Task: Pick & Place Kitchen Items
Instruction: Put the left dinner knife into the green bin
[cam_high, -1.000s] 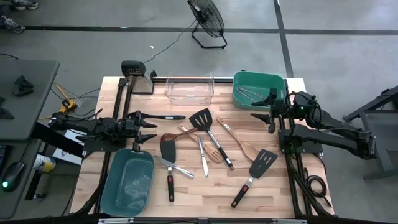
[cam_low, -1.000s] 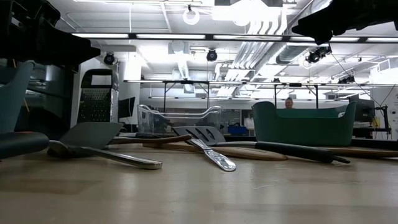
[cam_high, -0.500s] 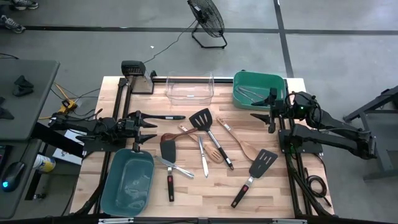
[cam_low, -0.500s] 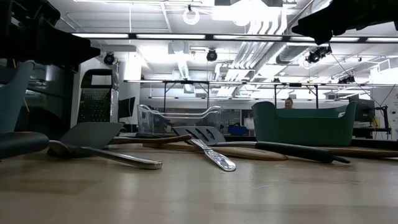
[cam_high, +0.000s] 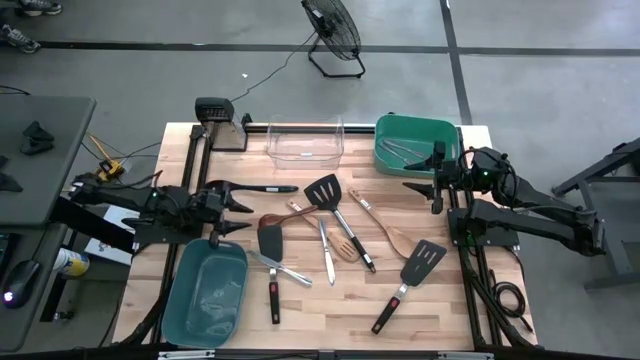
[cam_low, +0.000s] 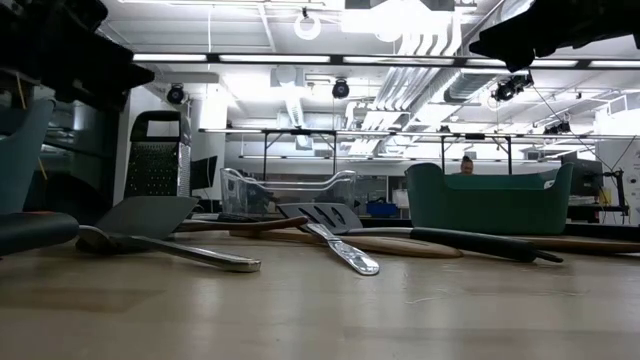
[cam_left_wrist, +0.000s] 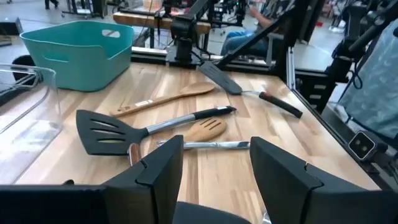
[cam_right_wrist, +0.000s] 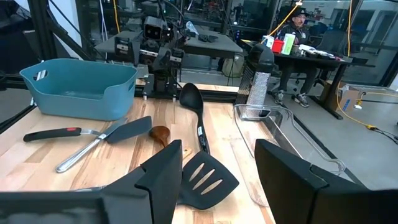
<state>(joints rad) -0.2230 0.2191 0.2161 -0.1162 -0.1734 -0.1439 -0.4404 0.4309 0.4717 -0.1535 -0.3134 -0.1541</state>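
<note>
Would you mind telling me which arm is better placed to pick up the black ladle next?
Left, probably. The left hand is open beside the black ladle near the table's left edge; the right hand, also open, waits across the table beside the green tub.

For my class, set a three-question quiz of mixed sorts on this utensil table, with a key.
1. True or false: the left pincer is shut on a wooden spoon.
2. Which tub already holds metal utensils? A) the green tub B) the teal tub C) the clear bin
3. Fill in: the black slotted turner lies between the two ______.

Key
1. False: it is open and empty.
2. A
3. arms; the right pincer is open too.
</note>
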